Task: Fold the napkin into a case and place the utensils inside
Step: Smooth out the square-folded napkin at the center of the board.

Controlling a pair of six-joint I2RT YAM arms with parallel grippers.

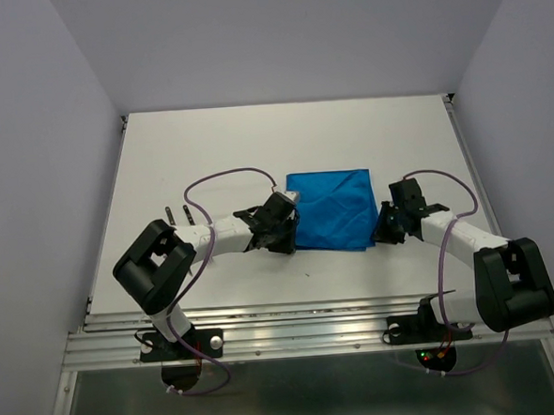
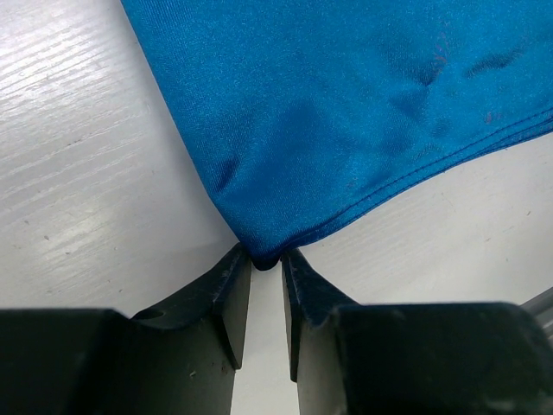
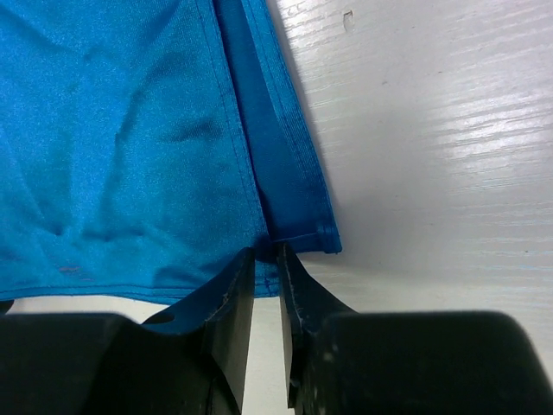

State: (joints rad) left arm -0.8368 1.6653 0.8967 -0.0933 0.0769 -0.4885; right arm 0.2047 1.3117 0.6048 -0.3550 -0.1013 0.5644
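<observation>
The left gripper clamps the napkin by its corner tip, directly ahead of its jaws. The right gripper pinches the hem beside the opposite near corner. Both bites appear shallow: lifting may pull the slick cloth free, spoiling the fold.

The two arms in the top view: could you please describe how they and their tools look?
Both the left arm and right arm have white links between bulky black joint housings. A thin purple cable loops alongside each. The left tool and right tool each have two matt black wedge-shaped fingers tapering to narrow tips. I see no markings.
</observation>
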